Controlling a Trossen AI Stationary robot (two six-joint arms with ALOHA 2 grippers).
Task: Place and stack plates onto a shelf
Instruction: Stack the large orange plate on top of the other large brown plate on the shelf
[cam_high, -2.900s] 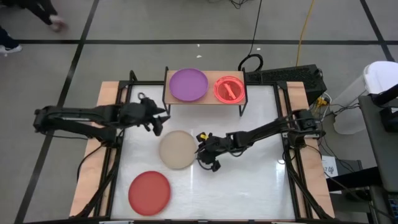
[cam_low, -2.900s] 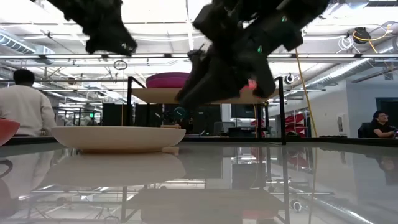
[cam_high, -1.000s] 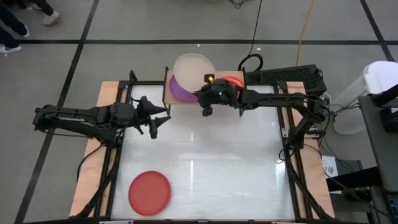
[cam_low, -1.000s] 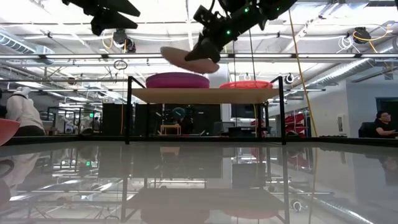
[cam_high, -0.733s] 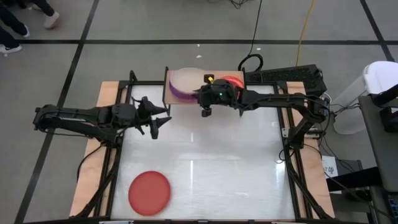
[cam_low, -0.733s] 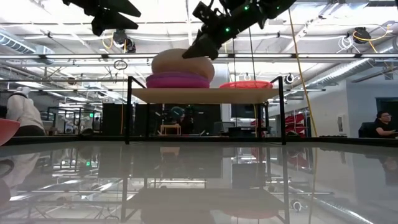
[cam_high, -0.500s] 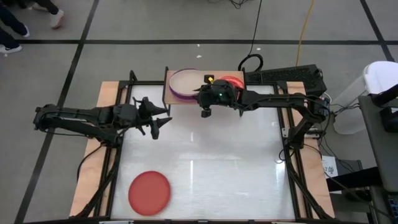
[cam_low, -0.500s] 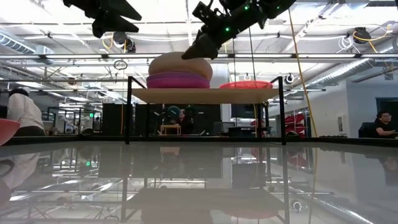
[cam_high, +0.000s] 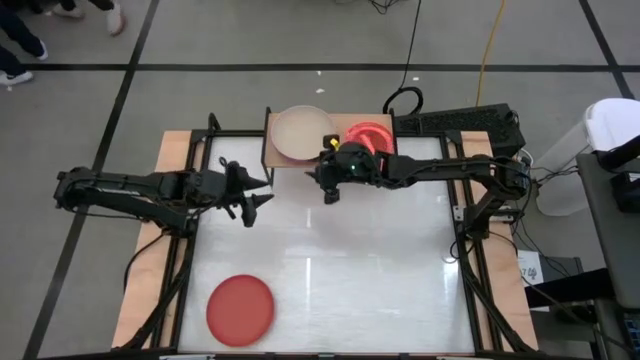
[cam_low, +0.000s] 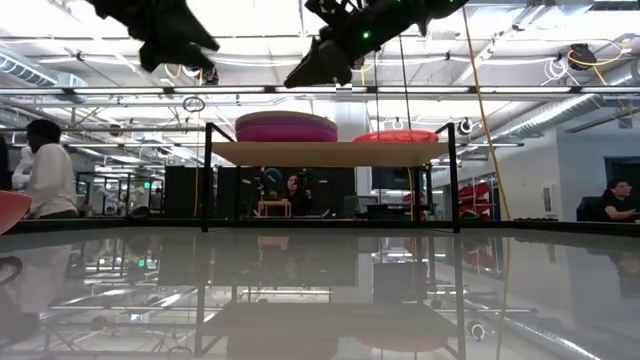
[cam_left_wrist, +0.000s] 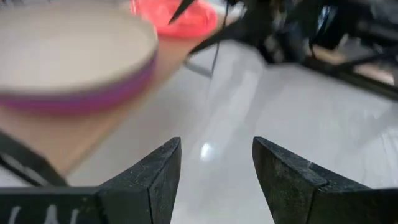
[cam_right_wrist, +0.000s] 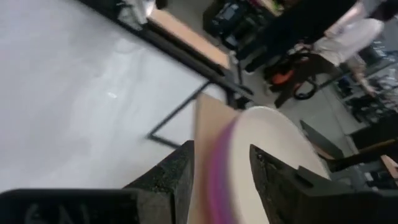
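The beige plate (cam_high: 303, 132) lies flat on the purple plate (cam_low: 286, 131), on the left half of the wooden shelf (cam_high: 275, 160). A red plate with a red utensil-like piece in it sits on the shelf's right half. Another red plate (cam_high: 240, 307) lies on the white table at the near left. My right gripper (cam_high: 327, 188) is open and empty just in front of the shelf; in its wrist view the fingers (cam_right_wrist: 221, 155) stand clear of the stack's rim (cam_right_wrist: 224, 168). My left gripper (cam_high: 250, 197) is open and empty, above the table left of the shelf (cam_left_wrist: 216, 149).
The shelf stands on thin black legs (cam_low: 206, 175) at the table's far edge. A black frame (cam_high: 185, 240) runs along the table's sides. White tabletop (cam_high: 350, 270) lies between the arms and the near edge. A person (cam_low: 45, 180) stands in the room behind.
My right gripper has lowered the tilted beige plate onto the purple plate, let go of it and drawn back up and toward the table's near edge. The beige plate now lies flat on the stack.
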